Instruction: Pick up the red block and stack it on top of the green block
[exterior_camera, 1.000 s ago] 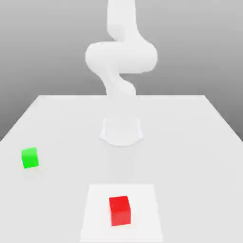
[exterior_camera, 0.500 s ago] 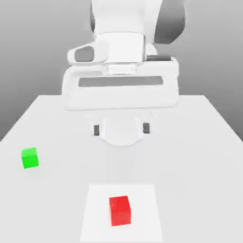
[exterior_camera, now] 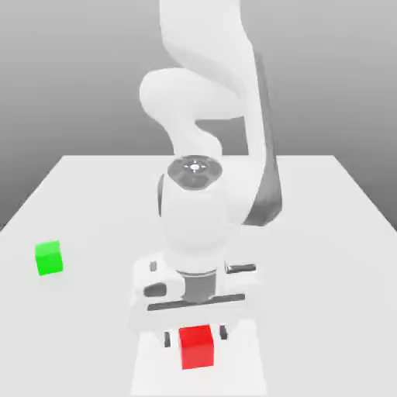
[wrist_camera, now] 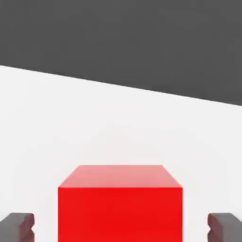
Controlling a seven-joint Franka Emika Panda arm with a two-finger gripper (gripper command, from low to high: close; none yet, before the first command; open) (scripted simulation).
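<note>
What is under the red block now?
The red block rests on a paler square patch of the white table. The contact area beneath is covered by the block itself. The gripper straddles it.

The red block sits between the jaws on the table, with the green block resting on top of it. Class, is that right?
Not quite. The red block does sit between the jaws on the table, but the green block stands apart on the table, toward the exterior view's left, as the exterior view shows.
</note>
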